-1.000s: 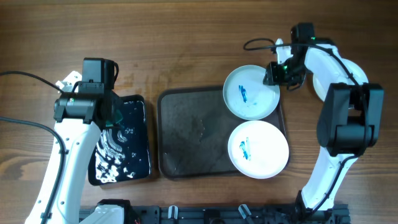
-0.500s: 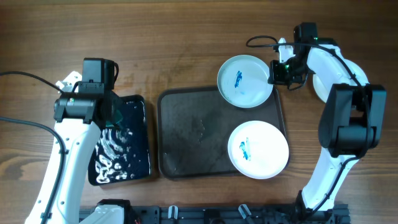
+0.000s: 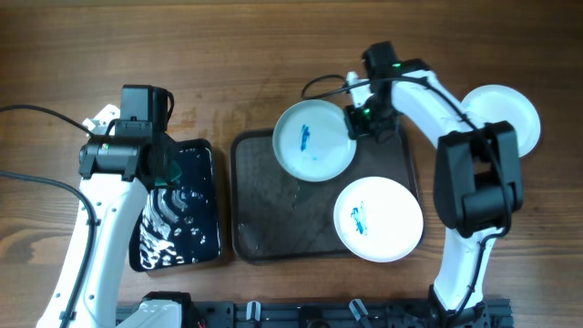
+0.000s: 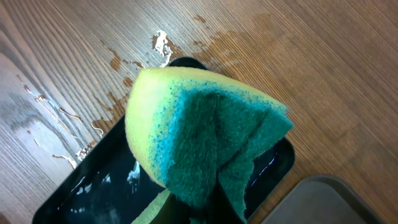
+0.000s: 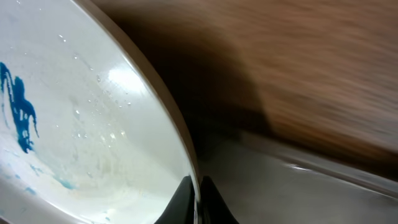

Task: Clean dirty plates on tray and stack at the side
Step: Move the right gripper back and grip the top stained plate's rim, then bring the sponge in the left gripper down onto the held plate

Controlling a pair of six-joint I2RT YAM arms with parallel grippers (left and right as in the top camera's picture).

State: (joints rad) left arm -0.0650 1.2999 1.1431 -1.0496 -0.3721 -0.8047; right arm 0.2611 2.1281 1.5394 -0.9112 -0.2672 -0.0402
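Note:
My right gripper (image 3: 354, 121) is shut on the rim of a pale blue plate (image 3: 313, 140) with a blue smear, holding it above the top middle of the dark grey-brown tray (image 3: 273, 214). The right wrist view shows the fingers (image 5: 198, 198) pinching that plate's rim (image 5: 93, 124). A white plate (image 3: 378, 219) with a blue smear lies on the tray's lower right. Another white plate (image 3: 503, 117) lies on the table at far right. My left gripper (image 3: 162, 170) is shut on a yellow and green sponge (image 4: 199, 140) over the glossy black tray (image 3: 178, 210).
The black tray holds water and foam, and also shows in the left wrist view (image 4: 93, 186). Water drops lie on the wooden table (image 4: 62, 118) beside it. A cable (image 3: 27, 182) runs along the left arm.
My right gripper has carried the pale blue plate leftward, from the tray's top right corner to its top middle. The white plate at far right has come into fuller view. The left arm has not moved.

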